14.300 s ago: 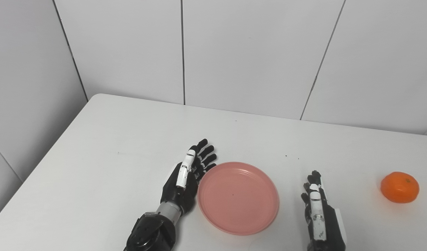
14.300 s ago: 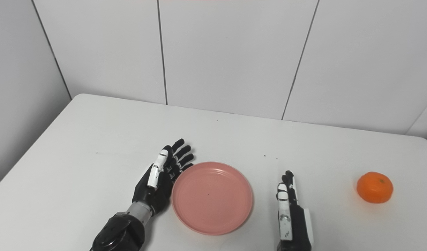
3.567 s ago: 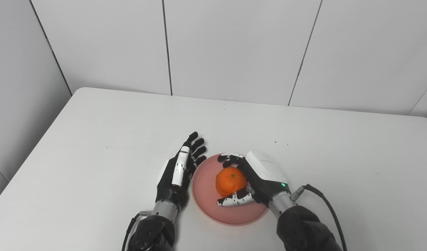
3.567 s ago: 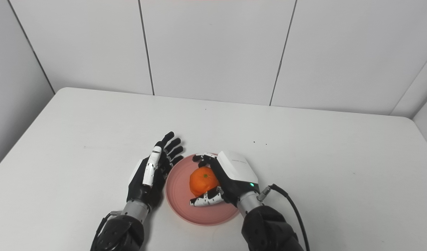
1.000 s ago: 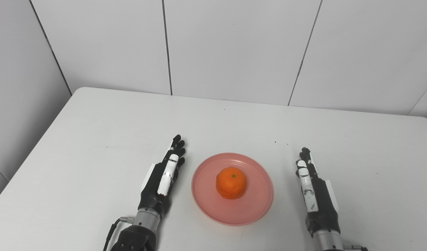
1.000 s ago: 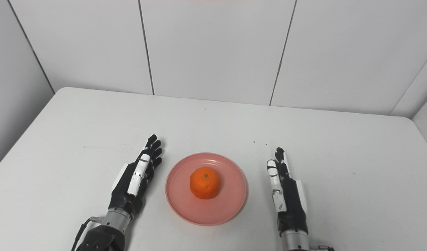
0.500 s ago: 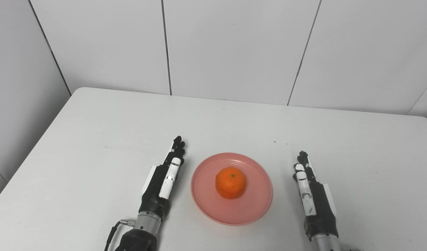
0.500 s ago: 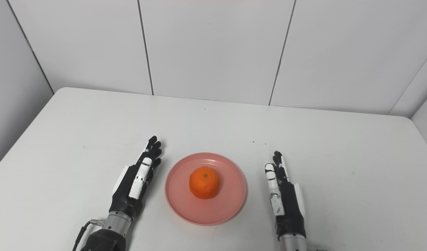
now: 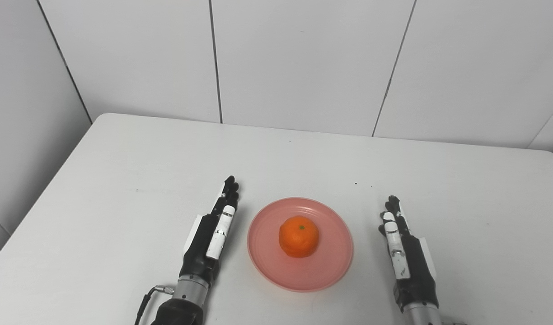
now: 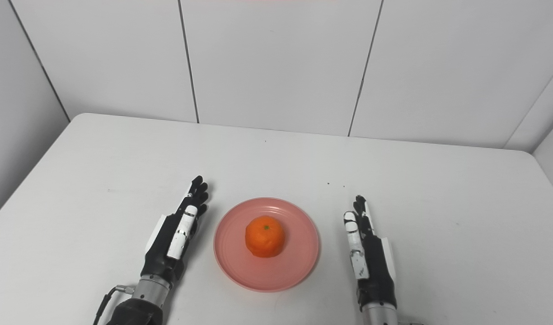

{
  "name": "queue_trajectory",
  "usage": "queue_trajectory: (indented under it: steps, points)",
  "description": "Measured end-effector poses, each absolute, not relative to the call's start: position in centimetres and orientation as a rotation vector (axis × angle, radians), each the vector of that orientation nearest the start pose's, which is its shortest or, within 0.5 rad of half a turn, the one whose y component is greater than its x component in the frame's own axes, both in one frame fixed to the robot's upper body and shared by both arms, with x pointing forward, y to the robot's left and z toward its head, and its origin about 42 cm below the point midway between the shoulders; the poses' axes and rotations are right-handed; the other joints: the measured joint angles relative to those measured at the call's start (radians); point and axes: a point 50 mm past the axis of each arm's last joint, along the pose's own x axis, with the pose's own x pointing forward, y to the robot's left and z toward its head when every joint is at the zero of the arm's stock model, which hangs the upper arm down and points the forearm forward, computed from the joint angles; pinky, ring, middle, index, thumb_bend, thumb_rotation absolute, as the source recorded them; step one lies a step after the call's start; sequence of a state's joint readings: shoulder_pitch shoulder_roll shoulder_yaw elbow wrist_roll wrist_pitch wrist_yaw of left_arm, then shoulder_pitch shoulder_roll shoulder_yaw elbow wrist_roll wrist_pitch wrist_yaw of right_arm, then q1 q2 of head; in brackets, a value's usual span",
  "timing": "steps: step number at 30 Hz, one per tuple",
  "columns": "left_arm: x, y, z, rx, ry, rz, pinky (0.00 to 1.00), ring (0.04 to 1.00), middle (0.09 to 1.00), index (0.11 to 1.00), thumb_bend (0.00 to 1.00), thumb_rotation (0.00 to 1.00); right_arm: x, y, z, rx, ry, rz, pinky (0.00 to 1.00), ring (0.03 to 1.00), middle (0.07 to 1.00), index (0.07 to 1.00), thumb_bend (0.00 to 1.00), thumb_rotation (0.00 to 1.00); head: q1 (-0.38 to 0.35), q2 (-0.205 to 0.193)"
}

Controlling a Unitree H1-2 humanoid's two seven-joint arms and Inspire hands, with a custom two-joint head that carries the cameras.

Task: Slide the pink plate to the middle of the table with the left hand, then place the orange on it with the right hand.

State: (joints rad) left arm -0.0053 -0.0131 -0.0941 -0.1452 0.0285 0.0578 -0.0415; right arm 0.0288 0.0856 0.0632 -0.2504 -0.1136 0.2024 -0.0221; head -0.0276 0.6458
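Since the frame a few seconds back, when the right hand was curled around the orange over the plate, that hand has let go and drawn away to the right, and the left hand has pulled off the plate's edge; over the last half second almost nothing has shifted, so both arms look settled

Farthest left, the left hand point(image 9: 208, 239) lies low over the white table point(image 9: 123, 180), fingers straight and close together, pointing away from the robot, holding nothing. It sits near the plate's left edge but clearly apart from it. A thin cable point(image 9: 145, 300) loops out by its wrist

At centre, the pink plate point(image 9: 330, 266) rests flat roughly midway across the table, toward the near edge. The orange point(image 9: 299, 236) sits on it, a little up and left of the plate's centre, stem mark up, touched by neither hand

To the right, the right hand point(image 9: 405, 255) mirrors the other: fingers extended, empty, palm edge-on to the camera, set apart from the plate's right rim

As a judgement, both steps of the task look done: plate in the middle, fruit on it. What remains calls for little, only keeping both hands clear of the rim so the plate is not nudged and the orange does not roll
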Motion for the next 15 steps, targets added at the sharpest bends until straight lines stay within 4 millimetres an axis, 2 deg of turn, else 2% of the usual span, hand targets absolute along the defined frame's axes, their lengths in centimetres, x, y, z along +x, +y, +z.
queue_trajectory:
  steps: [8,15]
  points:
    - [28.31,17.64,13.33,0.014,-0.095,-0.131,1.00,0.990,1.000,0.994,0.41,1.00,27.19,-17.25,14.51,-0.021,-0.025,0.006,0.95,0.966,0.984,0.983,0.20,1.00,-0.002,-0.002]
    - [28.25,17.63,13.33,0.014,-0.095,-0.130,1.00,0.989,1.000,0.994,0.41,1.00,27.20,-17.23,14.49,-0.016,-0.025,0.007,0.95,0.962,0.980,0.980,0.18,1.00,-0.002,-0.003]
